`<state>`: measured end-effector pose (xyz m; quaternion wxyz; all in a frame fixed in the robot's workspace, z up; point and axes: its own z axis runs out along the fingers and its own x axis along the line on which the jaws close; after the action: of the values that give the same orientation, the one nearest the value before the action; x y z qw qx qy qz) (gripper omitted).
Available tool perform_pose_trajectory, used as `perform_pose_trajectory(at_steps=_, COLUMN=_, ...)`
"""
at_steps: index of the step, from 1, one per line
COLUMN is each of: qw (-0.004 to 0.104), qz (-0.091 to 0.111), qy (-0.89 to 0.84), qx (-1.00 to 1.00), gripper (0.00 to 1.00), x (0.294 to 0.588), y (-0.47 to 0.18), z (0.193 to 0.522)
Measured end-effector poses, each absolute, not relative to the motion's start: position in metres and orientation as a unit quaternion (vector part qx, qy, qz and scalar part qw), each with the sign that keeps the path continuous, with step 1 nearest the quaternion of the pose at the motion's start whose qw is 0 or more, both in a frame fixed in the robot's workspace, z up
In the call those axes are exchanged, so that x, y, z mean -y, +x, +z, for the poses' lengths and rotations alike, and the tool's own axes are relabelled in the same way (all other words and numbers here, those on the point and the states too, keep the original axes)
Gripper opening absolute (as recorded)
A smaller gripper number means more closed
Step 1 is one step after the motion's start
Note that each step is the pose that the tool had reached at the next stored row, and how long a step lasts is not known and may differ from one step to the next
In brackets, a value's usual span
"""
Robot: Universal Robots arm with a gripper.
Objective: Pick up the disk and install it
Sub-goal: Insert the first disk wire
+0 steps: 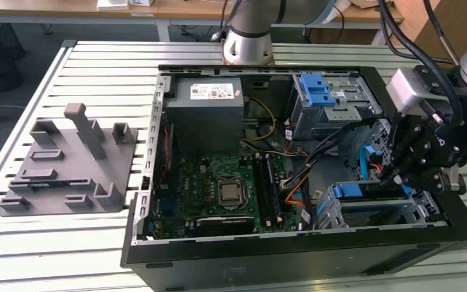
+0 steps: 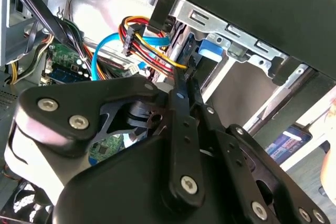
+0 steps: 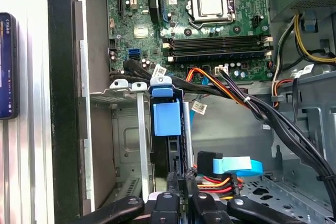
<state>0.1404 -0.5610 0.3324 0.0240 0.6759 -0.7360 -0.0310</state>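
Note:
The disk (image 1: 367, 190) stands on edge in the lower drive bay at the front corner of the open computer case (image 1: 242, 258), on the exterior view's right. Its blue carrier shows in the first wrist view (image 3: 167, 119) and, as a blue tab, in the second wrist view (image 2: 210, 48). My gripper (image 1: 391, 179) hangs directly over the bay. Its fingers (image 3: 178, 182) look drawn together at the disk's outer end. In the second wrist view the gripper (image 2: 188, 69) reaches towards the blue tab. I cannot tell whether it touches the disk.
Bundled cables (image 3: 247, 98) and a blue flat cable (image 3: 236, 165) run close beside the bay. A grey cage with a blue latch (image 1: 323, 91) and a grey box with a sticker (image 1: 205, 100) sit at the case's far side. A grey fixture block (image 1: 63, 164) lies on the table at the exterior view's left.

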Motion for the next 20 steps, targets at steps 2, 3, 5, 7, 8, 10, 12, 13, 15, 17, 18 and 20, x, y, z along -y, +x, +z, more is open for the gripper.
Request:
perform_pose_trajectory(at_steps=2, qw=0.024, qz=-0.031, qy=0.676, qx=0.736, gripper=0.16, x=0.561, y=0.141, z=0.331)
perform_pose_trajectory(at_steps=3, qw=0.024, qz=-0.031, qy=0.676, qx=0.736, gripper=0.16, x=0.561, y=0.141, z=0.331)
perform_pose_trajectory(at_steps=5, qw=0.025, qz=-0.032, qy=0.676, qx=0.736, gripper=0.16, x=0.561, y=0.141, z=0.330)
perform_pose_trajectory(at_steps=7, qw=0.025, qz=-0.031, qy=0.676, qx=0.736, gripper=0.16, x=0.561, y=0.141, z=0.330)
perform_pose_trajectory(at_steps=8, qw=0.025, qz=-0.031, qy=0.676, qx=0.736, gripper=0.16, x=0.561, y=0.141, z=0.330)
perform_pose_trajectory(at_steps=10, qw=0.025, qz=-0.032, qy=0.676, qx=0.736, gripper=0.16, x=0.561, y=0.141, z=0.329)
perform_pose_trajectory(at_steps=12, qw=0.024, qz=-0.032, qy=0.676, qx=0.736, gripper=0.17, x=0.561, y=0.141, z=0.329)
perform_pose_trajectory(at_steps=13, qw=0.024, qz=-0.032, qy=0.676, qx=0.736, gripper=0.17, x=0.561, y=0.141, z=0.330)
perform_pose_trajectory(at_steps=15, qw=0.024, qz=-0.032, qy=0.676, qx=0.736, gripper=0.24, x=0.561, y=0.141, z=0.333)
perform_pose_trajectory(at_steps=17, qw=0.024, qz=-0.032, qy=0.676, qx=0.736, gripper=0.24, x=0.561, y=0.141, z=0.337)
perform_pose_trajectory(at_steps=18, qw=0.024, qz=-0.032, qy=0.676, qx=0.736, gripper=0.24, x=0.561, y=0.141, z=0.339)
perform_pose_trajectory(at_steps=20, qw=0.024, qz=-0.033, qy=0.676, qx=0.736, gripper=0.24, x=0.561, y=0.141, z=0.343)
